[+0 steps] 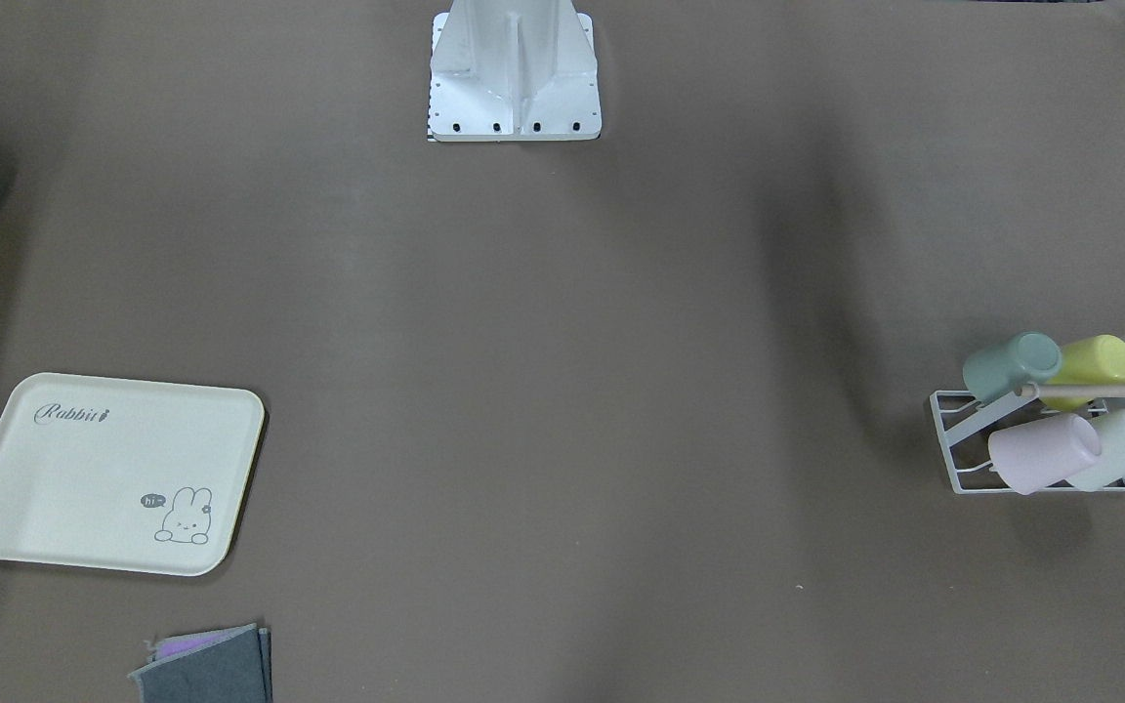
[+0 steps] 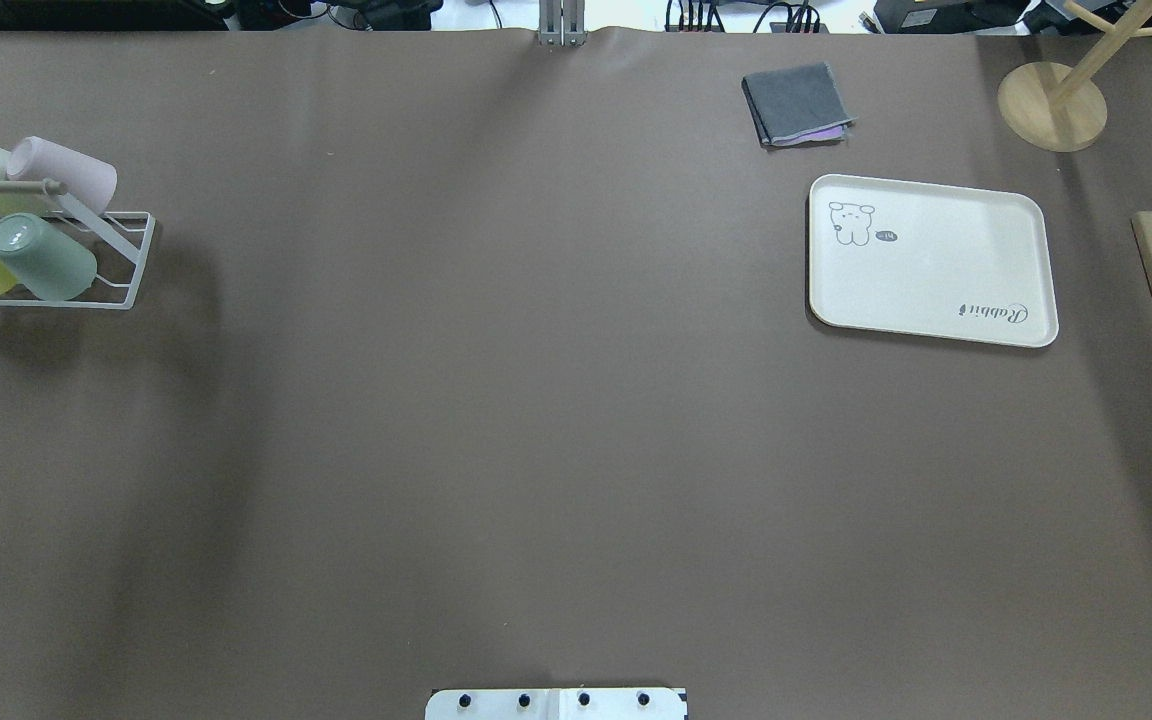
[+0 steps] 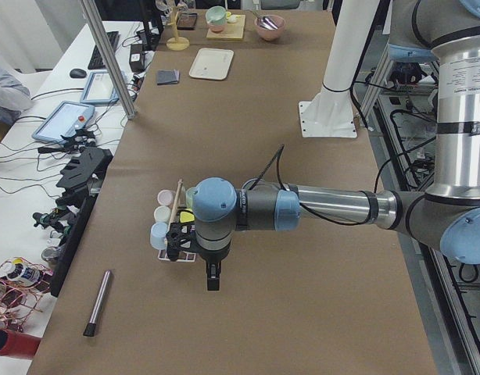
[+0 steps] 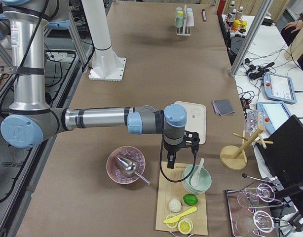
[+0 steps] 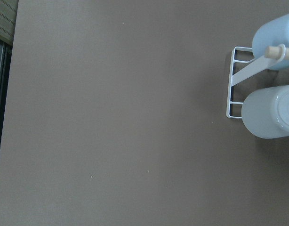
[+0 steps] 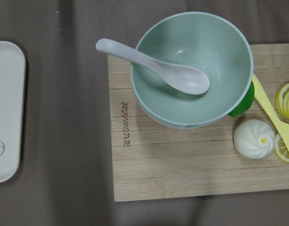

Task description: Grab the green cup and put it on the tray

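1. Plainly, the green cup (image 1: 1010,363) was not yet picked; it lay tilted on the rack (image 1: 953,441) at the table's (image 1: 543,410) left end, just beside the yellow cup (image 1: 1095,359) and across the rack from the pink cup (image 1: 1041,454).
2. The left gripper (image 3: 213,283) hung over bare table near the rack; nothing showed in it, but I could not tell how far its jaws stood apart.
3. The step in hand looked like the reach; it seemed best to come in on the green cup's free side, away from the yellow cup, and close on its body; drawing it off along its own tilt, not straight up, would likely have kept the light rack from lifting.
4. The tray (image 1: 108,474) lay well apart, at the right end; the carry would have had to cross the whole table.
5. The right gripper (image 4: 170,163) hovered near the tray, by the board (image 4: 183,212); its opening could not be told either.
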Motion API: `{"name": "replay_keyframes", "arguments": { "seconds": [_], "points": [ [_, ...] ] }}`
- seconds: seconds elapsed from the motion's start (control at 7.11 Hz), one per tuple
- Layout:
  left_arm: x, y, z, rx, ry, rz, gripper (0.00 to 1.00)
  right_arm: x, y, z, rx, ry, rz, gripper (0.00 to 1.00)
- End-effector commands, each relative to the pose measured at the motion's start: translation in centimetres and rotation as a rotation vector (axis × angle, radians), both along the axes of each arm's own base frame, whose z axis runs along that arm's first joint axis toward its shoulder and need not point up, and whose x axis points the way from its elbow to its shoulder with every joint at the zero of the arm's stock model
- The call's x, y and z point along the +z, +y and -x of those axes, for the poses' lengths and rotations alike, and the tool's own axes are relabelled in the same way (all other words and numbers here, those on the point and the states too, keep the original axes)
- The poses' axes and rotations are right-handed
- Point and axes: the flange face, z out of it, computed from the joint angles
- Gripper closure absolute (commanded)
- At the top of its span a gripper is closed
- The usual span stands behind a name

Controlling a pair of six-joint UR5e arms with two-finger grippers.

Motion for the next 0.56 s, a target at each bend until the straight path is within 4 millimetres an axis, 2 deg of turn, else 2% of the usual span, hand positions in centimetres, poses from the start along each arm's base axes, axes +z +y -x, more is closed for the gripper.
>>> {"name": "replay_keyframes", "arguments": {
  "seconds": [0.0,0.14,0.42],
  "points": [
    [-3.0,-1.8,0.3,-0.001,-0.006,-0.066,0.01,0.1,0.4,0.0,-0.001,-0.002,-0.001,0.0],
    [-4.3,-2.0,0.3,-0.002,-0.012,-0.095,0.01,0.2,0.0,0.1,-0.003,0.0,-0.001,0.0],
    [-4.8,-2.0,0.3,0.0,-0.013,-0.1,0.01,0.2,0.5,0.0,-0.005,0.0,-0.004,0.0]
  ]
}}
